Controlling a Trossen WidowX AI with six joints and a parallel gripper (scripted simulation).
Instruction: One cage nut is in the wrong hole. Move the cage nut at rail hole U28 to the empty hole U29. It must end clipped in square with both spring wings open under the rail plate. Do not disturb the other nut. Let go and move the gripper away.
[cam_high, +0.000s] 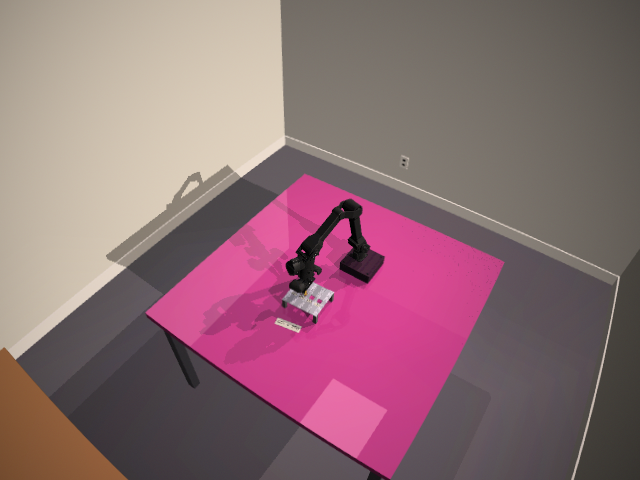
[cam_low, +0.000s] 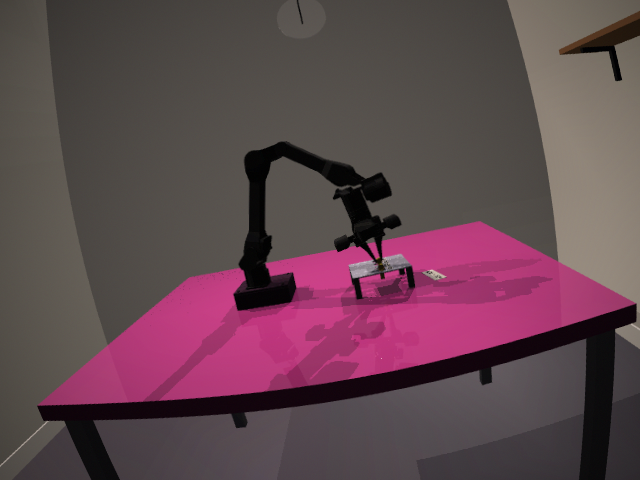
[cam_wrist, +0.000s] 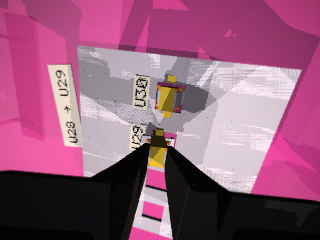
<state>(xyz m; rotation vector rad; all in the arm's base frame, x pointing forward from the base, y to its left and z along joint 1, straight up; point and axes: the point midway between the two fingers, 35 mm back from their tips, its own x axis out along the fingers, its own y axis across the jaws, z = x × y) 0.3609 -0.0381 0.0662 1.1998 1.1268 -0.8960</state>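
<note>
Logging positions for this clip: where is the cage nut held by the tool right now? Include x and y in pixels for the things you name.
In the wrist view, the held cage nut (cam_wrist: 157, 157) is between the fingertips, beside the U29 label (cam_wrist: 137, 137) and below the U30 nut (cam_wrist: 169, 100).

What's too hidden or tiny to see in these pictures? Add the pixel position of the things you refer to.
- Underside of the held nut (cam_wrist: 157, 159): wrist view, hidden by the metal plate (cam_high: 319, 306) (cam_low: 361, 270) (cam_wrist: 240, 125).
- Whether that nut sits fully square in its hole: wrist view, the end effector's fingers cover its sides.
- Writing on the paper strip (cam_high: 287, 324) (cam_low: 433, 274): too small in the top and exterior views.
</note>
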